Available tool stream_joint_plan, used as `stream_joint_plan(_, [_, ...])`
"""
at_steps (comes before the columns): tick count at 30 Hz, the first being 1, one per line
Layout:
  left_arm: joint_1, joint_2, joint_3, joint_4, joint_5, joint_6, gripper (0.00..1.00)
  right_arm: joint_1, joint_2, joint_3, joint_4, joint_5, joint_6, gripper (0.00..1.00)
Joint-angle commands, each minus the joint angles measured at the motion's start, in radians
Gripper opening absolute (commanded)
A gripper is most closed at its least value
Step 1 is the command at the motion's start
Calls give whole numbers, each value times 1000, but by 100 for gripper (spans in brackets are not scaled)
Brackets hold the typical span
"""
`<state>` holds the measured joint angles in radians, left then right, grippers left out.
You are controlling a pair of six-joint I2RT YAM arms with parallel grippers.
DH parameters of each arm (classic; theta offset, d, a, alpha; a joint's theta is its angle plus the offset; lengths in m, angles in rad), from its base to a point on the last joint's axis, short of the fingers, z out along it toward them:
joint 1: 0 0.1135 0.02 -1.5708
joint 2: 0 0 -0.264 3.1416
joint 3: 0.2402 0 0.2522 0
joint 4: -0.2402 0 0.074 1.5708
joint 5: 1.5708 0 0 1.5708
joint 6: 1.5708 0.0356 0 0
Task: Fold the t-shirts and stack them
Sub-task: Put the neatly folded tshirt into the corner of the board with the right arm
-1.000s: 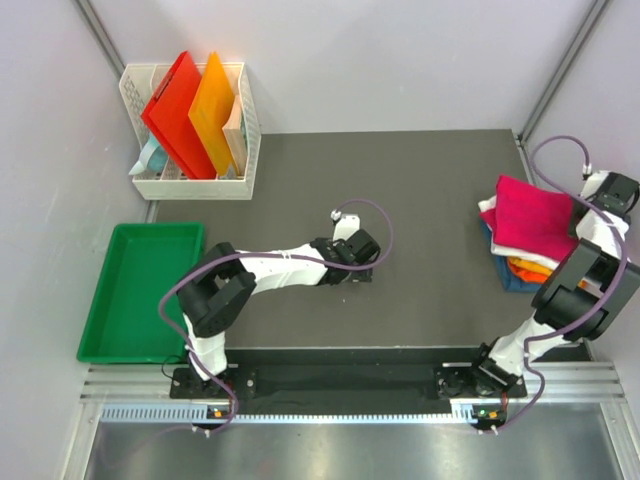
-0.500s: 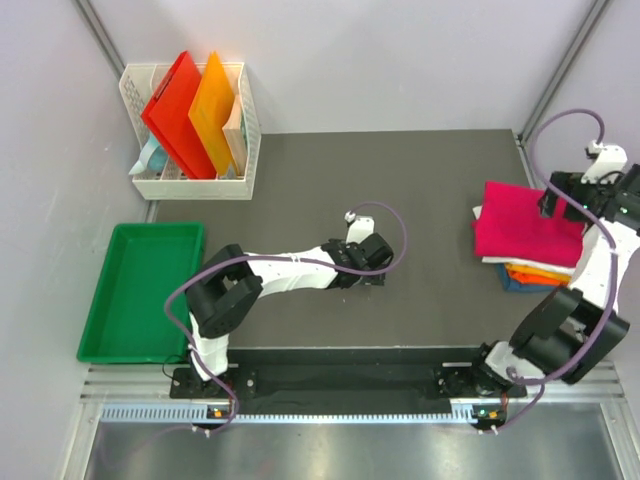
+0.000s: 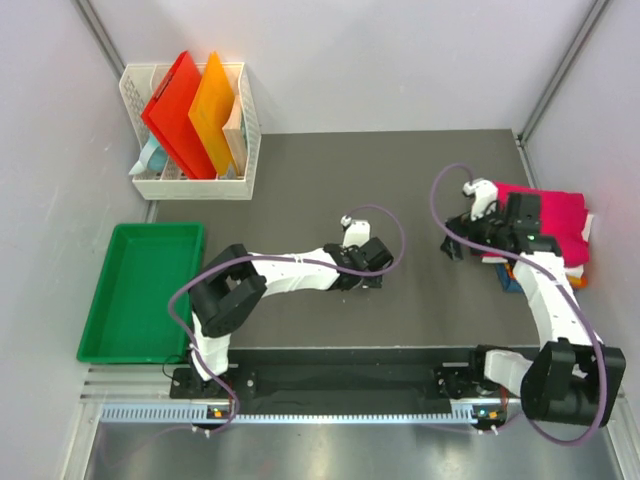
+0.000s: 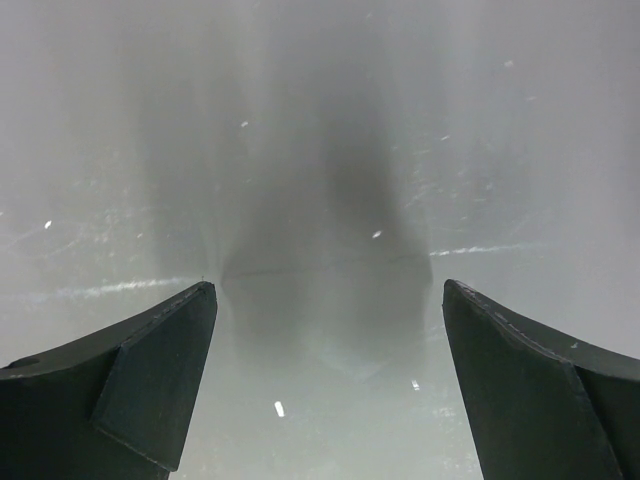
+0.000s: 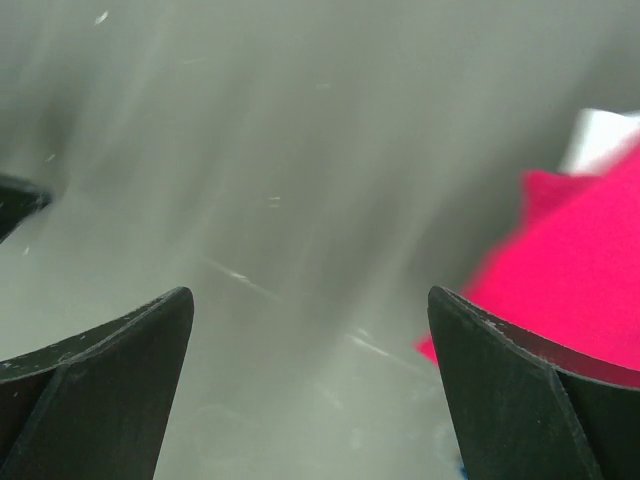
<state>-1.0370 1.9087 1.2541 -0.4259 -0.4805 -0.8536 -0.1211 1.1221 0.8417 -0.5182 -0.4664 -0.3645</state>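
Table surface (image 3: 400,180): matt, dark, faintly scuffed; magenta t-shirt (image 3: 558,208): soft cloth; green tray (image 3: 140,290): smooth glossy plastic; white basket (image 3: 190,187): perforated plastic.

Two white arms (image 3: 290,268) with black joints, looping mauve cables (image 3: 375,208) and dark wedge-shaped tool fingers (image 4: 150,380)

A robotics lab cell: plain pale walls (image 3: 400,60) enclose a dark surface (image 3: 400,180), with the left arm (image 3: 290,268) and right arm (image 3: 552,300) mounted along an aluminium rail (image 3: 340,410).

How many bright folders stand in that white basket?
2: red folder on the left, orange folder beside it on the right, both in the basket. A pale thing behind could be another.
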Motion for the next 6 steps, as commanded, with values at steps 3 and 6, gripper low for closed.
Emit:
stream_joint_plan(3, [-15,-80,-50,-45,-69,-38,99,289,-32,20,116,200,56,100])
stream_joint_plan(6, [-17,-99,-70,-48,-81,-48,99,383,16,66,124,254,119,100])
